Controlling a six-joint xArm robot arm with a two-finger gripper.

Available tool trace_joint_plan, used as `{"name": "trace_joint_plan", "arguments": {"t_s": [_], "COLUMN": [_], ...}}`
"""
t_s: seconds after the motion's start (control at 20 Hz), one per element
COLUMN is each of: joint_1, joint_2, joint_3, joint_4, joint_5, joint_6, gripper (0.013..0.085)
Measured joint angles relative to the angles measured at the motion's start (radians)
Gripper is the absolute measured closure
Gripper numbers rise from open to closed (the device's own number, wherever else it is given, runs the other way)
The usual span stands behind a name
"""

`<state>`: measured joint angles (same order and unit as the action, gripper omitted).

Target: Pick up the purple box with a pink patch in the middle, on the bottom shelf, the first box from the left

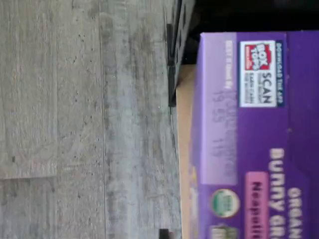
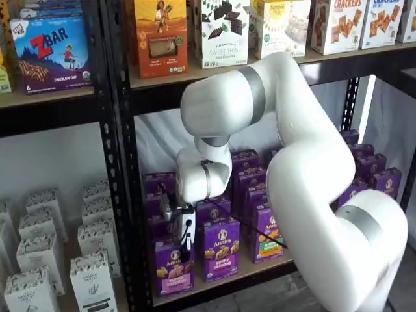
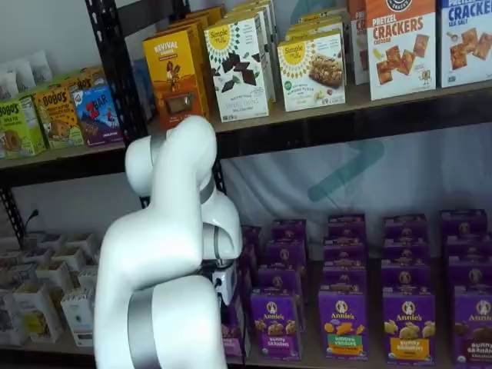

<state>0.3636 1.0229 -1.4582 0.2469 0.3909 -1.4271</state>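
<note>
- We see the gripper at the top of the purple box on the bottom shelf.
- We cannot tell whether its fingers clamp it.

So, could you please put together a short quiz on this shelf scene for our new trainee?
1. True or false: the end effector hangs at the top of the purple box with the pink patch.
2. The bottom shelf board is: A wood, B glass, C wire mesh.
3. In the wrist view, which large word stands beside the Box Tops label?
Key: 1 true; 2 A; 3 SCAN.
</note>
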Motion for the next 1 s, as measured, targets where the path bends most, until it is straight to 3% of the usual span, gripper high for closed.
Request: {"name": "trace_joint_plan", "arguments": {"t_s": [0.05, 0.45, 0.65, 1.0], "joint_1": [0.000, 0.004, 0.004, 0.001], "joint_2": [0.001, 0.004, 0.003, -0.008], "joint_3": [-0.001, -0.002, 0.001, 0.014], "joint_4": [-0.001, -0.002, 0.001, -0.003], "joint_5": [0.000, -0.003, -0.006, 0.001], "joint_6": [0.001, 0.005, 0.003, 0.003], "gripper": [0.0490, 0.0490, 0.0610, 0.0610]}}
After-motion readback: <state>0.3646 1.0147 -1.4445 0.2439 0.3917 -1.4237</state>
